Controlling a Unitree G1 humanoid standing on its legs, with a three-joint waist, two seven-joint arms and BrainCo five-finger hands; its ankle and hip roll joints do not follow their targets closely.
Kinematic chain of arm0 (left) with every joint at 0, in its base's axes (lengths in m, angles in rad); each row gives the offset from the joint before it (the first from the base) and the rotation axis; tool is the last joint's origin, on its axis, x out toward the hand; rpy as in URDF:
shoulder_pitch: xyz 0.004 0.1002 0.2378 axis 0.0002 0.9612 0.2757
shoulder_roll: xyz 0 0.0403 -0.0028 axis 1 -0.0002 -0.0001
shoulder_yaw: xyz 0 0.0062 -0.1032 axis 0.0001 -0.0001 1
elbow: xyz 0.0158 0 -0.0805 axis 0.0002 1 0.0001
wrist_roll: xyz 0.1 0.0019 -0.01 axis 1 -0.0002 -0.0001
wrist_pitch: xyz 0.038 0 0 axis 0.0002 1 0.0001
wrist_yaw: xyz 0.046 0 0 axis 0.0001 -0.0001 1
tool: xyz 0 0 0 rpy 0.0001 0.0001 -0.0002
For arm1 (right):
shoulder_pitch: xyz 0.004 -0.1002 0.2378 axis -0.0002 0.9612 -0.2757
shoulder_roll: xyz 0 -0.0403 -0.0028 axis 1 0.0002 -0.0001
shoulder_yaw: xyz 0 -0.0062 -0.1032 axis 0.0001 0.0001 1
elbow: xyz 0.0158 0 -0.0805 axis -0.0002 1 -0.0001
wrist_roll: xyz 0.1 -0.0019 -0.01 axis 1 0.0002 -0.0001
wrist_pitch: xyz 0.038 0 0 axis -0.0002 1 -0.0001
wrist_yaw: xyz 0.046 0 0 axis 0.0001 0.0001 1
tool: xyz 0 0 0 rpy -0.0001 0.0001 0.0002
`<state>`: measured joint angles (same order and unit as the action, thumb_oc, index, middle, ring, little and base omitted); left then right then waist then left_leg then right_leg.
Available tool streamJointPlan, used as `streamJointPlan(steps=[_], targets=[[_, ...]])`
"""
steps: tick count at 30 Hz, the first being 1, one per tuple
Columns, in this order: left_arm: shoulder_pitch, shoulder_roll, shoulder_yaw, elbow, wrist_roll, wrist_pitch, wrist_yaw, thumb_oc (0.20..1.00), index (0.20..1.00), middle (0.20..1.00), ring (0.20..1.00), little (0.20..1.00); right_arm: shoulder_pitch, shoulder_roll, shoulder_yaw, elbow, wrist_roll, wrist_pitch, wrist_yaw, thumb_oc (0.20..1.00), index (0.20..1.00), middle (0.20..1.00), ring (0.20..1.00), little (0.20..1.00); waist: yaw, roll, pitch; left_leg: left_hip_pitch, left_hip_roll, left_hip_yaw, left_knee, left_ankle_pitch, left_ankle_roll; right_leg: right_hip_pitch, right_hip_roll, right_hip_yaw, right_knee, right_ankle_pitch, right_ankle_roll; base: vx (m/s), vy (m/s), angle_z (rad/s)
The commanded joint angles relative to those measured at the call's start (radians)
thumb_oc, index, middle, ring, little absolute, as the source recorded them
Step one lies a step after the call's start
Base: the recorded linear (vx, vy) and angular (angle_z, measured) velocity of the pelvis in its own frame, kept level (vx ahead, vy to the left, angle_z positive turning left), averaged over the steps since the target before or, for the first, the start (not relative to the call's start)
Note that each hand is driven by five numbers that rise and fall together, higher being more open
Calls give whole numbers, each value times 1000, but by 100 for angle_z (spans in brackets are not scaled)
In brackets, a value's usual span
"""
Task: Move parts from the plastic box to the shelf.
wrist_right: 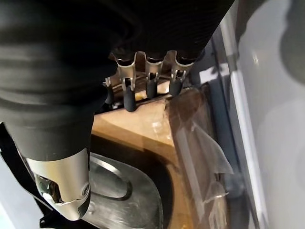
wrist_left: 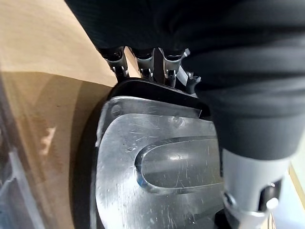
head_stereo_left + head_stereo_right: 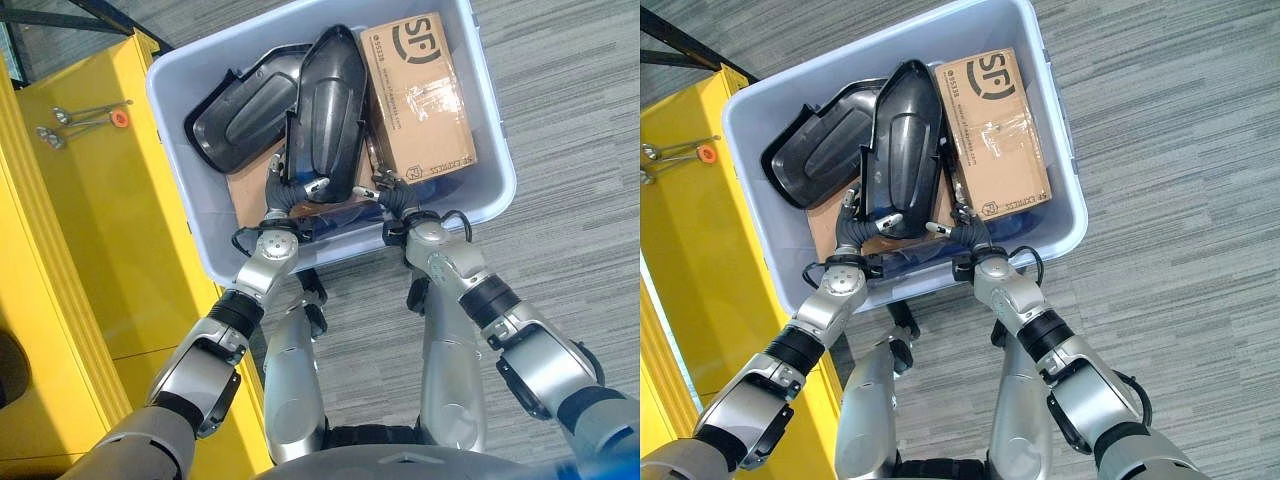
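Plastic box (image 3: 175, 95), pale blue-grey, stands on the grey floor (image 3: 570, 110) straight ahead of us, with the yellow shelf (image 3: 85, 200) close along its left side. Inside it we see a cardboard carton (image 3: 418, 95) on the right, a second black part (image 3: 235, 120) lying flat on the left, and between them the black part (image 3: 330, 110) not yet held, tilted up with its long axis running away from us toward the far wall. Both hands meet its near end: the left hand (image 2: 152, 64) has its fingers open at the edge, while the right hand (image 1: 147, 83) hangs bent fingers beside the carton, and neither hand grips yet. We judge that the coming move is a lift clear of the rim, then a swing left; the carton and the flat part crowd both flanks. Small metal tools (image 3: 80, 120) already lie on the shelf.
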<state>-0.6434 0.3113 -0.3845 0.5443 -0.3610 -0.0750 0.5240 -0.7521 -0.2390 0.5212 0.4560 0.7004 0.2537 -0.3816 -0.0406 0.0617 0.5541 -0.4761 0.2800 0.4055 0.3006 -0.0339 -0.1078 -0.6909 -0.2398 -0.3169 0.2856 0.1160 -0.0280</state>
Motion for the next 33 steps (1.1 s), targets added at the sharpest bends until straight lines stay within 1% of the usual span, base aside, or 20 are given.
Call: streamJointPlan(steps=[1,4,6,10,12,14,18,22,23,31,32,33], targets=[[-5,25,-19,-25,24,-33,-2,1000,1000,1000,1000,1000,-25,64,26,2,28,-21,-14,1000,1000,1000,1000,1000,27,-3,-34,-117,43,7,11,56,-37,-7,-86,69,71,-112,167,0,0,0],[-12,23,-16,-20,4,-38,-13,1000,1000,1000,1000,1000,-47,63,10,40,27,-48,9,1000,1000,1000,1000,1000,34,1,-34,-130,39,3,13,57,-36,-16,-86,64,74,-111,166,-5,-1,1],[-18,16,-18,-17,-26,-46,-33,1000,1000,1000,1000,1000,-69,73,8,46,5,-80,14,1000,1000,1000,1000,1000,41,5,-34,-144,37,-3,15,58,-35,-26,-89,61,80,-111,167,-34,3,1],[-26,4,-32,-17,-17,-47,-30,1000,1000,1000,1000,1000,-91,79,9,49,-5,-116,0,1000,1000,1000,1000,1000,47,5,-34,-155,34,-8,16,59,-33,-31,-91,55,78,-109,167,-8,0,1],[-28,4,-33,-17,-24,-46,-31,1000,1000,1000,1000,1000,-96,81,8,52,-3,-114,-4,1000,1000,1000,1000,1000,49,6,-34,-158,33,-9,16,60,-32,-33,-92,55,80,-109,168,0,0,0],[-27,-2,-40,-18,-31,-45,-37,1000,1000,1000,1000,1000,-107,84,1,62,-1,-144,-25,1000,1000,1000,1000,1000,55,9,-34,-164,28,-14,14,60,-30,-36,-94,52,81,-109,170,-6,1,2],[-21,-6,-45,-23,-31,-40,-51,1000,1000,1000,1000,1000,-115,83,-10,80,46,-151,-23,1000,1000,1000,1000,1000,61,11,-34,-170,24,-19,15,58,-27,-38,-96,48,83,-108,171,-6,-7,6],[-8,-17,-52,-25,-56,-57,-48,1000,1000,1000,1000,1000,-118,89,-15,96,79,-171,-22,1000,1000,1000,1000,1000,66,12,-34,-176,22,-23,14,59,-27,-39,-99,44,80,-106,174,-2,-2,1],[-10,-29,-58,-19,-70,-66,-43,1000,1000,1000,1000,1000,-124,98,-18,104,84,-185,-15,1000,1000,1000,1000,1000,67,12,-34,-181,24,-23,16,59,-27,-42,-100,44,81,-105,174,0,0,0],[-13,-51,-83,-25,-72,-65,-47,1000,1000,1000,1000,1000,-139,106,-16,91,85,-206,-22,1000,1000,1000,1000,1000,70,5,-34,-187,22,-28,22,57,-26,-43,-99,39,81,-102,177,0,0,0],[-10,-60,-88,-30,-65,-52,-50,1000,1000,1000,1000,1000,-137,110,-8,83,86,-209,-24,1000,1000,1000,1000,1000,69,3,-34,-186,21,-28,21,56,-25,-41,-98,41,80,-102,179,0,0,0],[-12,-65,-95,-29,-50,-53,-59,1000,1000,1000,1000,1000,-139,115,-5,82,82,-210,-30,1000,1000,1000,1000,1000,69,2,-34,-188,23,-26,22,56,-25,-43,-99,41,81,-102,179,0,0,0]])
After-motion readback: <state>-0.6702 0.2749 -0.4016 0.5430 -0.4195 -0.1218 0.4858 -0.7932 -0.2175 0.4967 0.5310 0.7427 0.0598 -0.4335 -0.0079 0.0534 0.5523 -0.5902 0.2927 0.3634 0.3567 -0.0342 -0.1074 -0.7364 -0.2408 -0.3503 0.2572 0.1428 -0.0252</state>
